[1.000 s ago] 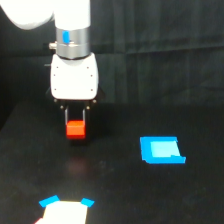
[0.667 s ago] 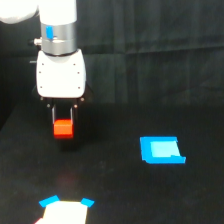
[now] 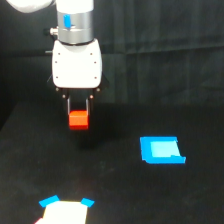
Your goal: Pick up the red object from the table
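Observation:
The red object (image 3: 78, 119), a small red-orange block, hangs between the dark fingers of my gripper (image 3: 78, 116), which is shut on it. It sits clear above the black table (image 3: 115, 190), with a faint shadow underneath. The white gripper body and arm rise above it at the exterior view's upper left.
A flat blue piece (image 3: 161, 150) lies on the table at the exterior view's right. A white piece with blue corners (image 3: 65, 210) sits at the bottom edge, left of centre. Dark curtain behind.
The gripper has kept its hold on the red block and carried it upward, after a drift toward the exterior view's left and fully back. The blue piece has not moved.

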You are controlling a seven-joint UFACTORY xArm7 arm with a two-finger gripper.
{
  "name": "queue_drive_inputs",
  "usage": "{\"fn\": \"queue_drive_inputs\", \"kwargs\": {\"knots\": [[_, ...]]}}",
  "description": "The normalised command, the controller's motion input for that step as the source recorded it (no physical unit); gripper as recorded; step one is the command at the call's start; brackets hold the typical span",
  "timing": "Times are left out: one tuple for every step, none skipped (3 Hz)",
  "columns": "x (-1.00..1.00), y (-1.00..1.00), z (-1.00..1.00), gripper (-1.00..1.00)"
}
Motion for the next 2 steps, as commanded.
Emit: {"fn": "queue_drive_inputs", "kwargs": {"knots": [[-0.36,-0.12,1.00,-0.65],[-1.00,-0.60,1.00,-1.00]]}}
